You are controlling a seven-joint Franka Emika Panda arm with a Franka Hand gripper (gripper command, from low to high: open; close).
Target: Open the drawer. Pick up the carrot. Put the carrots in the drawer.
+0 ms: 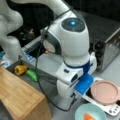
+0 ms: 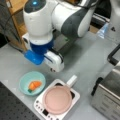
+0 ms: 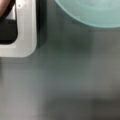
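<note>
I've got the arm hanging low over the grey bench (image 2: 82, 60), wrist pointing down between the cabinet and the light blue bowl (image 2: 32, 82). The pincer itself doesn't show in any view; the wrist housing hides it in both front views, so I can't tell whether it's spread or pressed together.

The carrot (image 2: 34, 85) sits inside the bowl, also seen at a front view's bottom edge (image 1: 89, 116). Bowl is just beside the white hotplate (image 2: 40, 106), which carries a pink pan (image 2: 58, 99). In the wrist view I see only the bowl's rim (image 3: 87, 15) at top, a corner of the hotplate (image 3: 25, 42) at top left, and bare bench below.

The drawer (image 1: 45, 75) is pulled out from under the cabinet's wooden top (image 1: 17, 92); a yellow lumpy item (image 1: 20, 70) and a green veg (image 1: 32, 74) lie in it, touching or nearly so. No carrot in there. Silver toaster oven (image 1: 107, 47) stands at the bench's far side, at a front view's right.
</note>
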